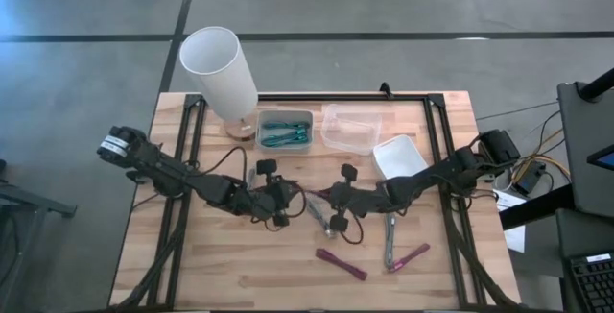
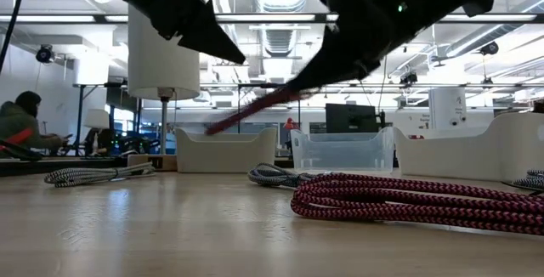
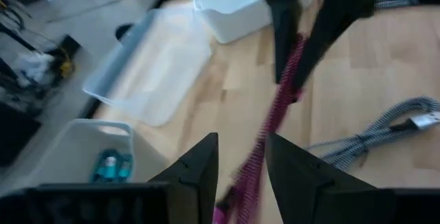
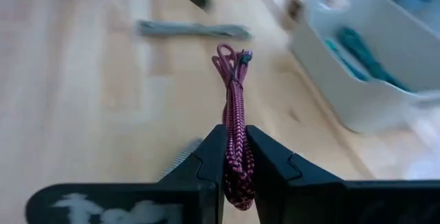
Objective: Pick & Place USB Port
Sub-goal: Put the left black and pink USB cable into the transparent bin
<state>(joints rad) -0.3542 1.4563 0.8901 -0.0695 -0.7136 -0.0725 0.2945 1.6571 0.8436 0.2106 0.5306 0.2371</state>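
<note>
I have a bundled maroon cable [image 4: 235,124] pinched between the fingers of my right gripper [image 4: 235,162], lifted off the wooden table [image 1: 240,265] near its middle. The bundle sticks out from my fingers toward my left gripper [image 3: 240,162], whose fingers stand narrowly apart on either side of the cable's far end; I can't tell whether they touch it. This looks to me like a handover in mid-air, with the carry to a bin yet to come.

From the middle of the table, three bins sit toward twelve o'clock: a white one holding teal cables [image 1: 284,131] at about eleven, a clear one [image 1: 350,127] at about one, and an empty white one [image 1: 400,156] nearer two. Two more maroon bundles [image 1: 342,264] lie toward five o'clock, and a grey cable [image 1: 390,241] lies beside them.

Next I judge the right fingers must keep hold on the way to the bins, or the bundle drops.
</note>
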